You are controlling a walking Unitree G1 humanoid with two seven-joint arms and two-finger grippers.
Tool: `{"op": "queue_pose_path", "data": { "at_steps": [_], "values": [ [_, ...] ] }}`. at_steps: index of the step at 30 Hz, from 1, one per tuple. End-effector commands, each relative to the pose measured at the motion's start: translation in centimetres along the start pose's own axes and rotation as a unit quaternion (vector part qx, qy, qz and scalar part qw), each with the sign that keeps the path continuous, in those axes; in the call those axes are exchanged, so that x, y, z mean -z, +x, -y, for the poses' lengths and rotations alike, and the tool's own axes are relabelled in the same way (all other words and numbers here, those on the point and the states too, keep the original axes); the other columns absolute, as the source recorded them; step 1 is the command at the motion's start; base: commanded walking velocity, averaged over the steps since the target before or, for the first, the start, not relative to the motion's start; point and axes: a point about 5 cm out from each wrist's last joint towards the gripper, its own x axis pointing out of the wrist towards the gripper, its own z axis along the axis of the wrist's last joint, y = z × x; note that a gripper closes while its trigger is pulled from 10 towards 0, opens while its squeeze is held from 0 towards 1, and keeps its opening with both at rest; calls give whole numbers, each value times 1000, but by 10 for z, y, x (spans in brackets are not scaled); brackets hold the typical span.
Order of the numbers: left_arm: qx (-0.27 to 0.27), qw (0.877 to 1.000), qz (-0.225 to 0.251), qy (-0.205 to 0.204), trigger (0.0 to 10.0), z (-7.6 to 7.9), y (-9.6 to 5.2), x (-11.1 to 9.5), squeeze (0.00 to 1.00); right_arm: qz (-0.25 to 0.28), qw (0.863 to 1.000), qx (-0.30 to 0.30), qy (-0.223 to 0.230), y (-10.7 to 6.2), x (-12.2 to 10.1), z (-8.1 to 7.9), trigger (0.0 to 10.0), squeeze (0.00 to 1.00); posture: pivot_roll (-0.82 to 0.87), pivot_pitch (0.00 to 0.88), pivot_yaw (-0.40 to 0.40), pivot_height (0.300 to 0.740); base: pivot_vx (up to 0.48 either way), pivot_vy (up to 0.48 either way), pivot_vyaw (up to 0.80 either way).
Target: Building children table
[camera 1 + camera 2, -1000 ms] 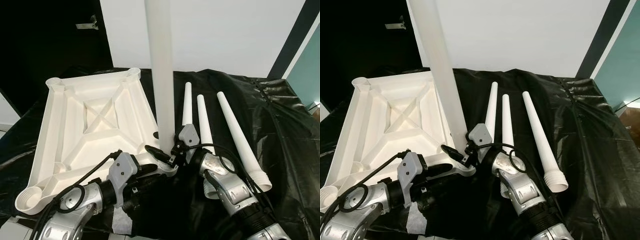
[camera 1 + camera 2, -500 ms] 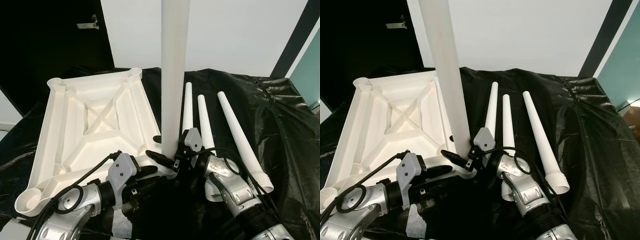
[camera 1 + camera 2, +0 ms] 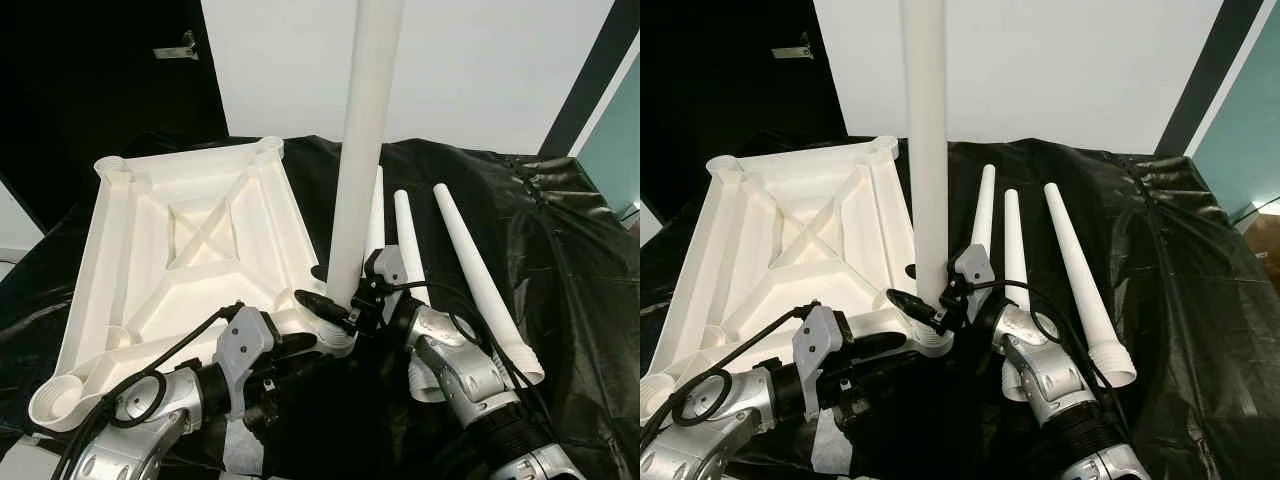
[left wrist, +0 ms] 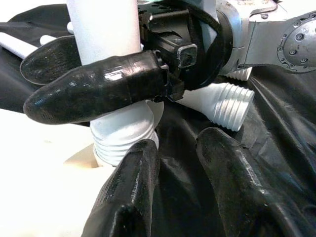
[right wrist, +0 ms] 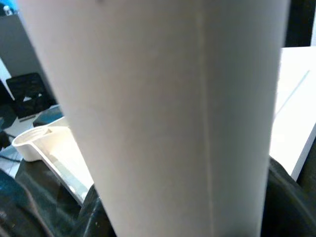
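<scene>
With the upright leg [image 3: 362, 150] gripped by the right pincer [image 3: 345, 305] over the near corner socket of the upturned tabletop [image 3: 190, 240], beside the left pincer [image 4: 173, 192] held apart, cross-threading is risked if tilt remains.

A crinkled black sheet [image 3: 560, 260] covered the supporting surface. On its left side lay the white plastic table panel [image 3: 180, 260], underside up, with ribs and round corner sockets showing. To its right, 3 white tapered legs [image 3: 1070, 270] lay side by side directly on the sheet, threaded wide ends nearest the robot.
</scene>
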Motion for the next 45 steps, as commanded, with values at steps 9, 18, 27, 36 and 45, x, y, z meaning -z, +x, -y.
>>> {"op": "queue_pose_path", "data": {
  "at_steps": [9,18,27,36,45],
  "values": [
    [-15,1000,0,2,10000,3,2,0,0,-21,998,37,49,-5,17,-4,10000,0,111,0,-38,740,0,0,0],
    [-18,1000,1,2,10000,4,2,1,0,-32,993,109,30,4,16,-6,10000,0,117,0,-53,740,0,0,0],
    [-21,1000,2,2,10000,5,3,1,0,-33,994,102,-13,11,19,-23,10000,0,120,0,-52,740,0,0,0],
    [-22,1000,-1,4,10000,4,2,2,0,-64,992,88,-65,5,25,-22,10000,0,128,0,-56,740,0,0,0],
    [-26,1000,-3,4,10000,3,0,2,0,-66,991,84,-83,-5,29,-17,10000,0,133,0,-49,740,0,0,0]
  ]
}}
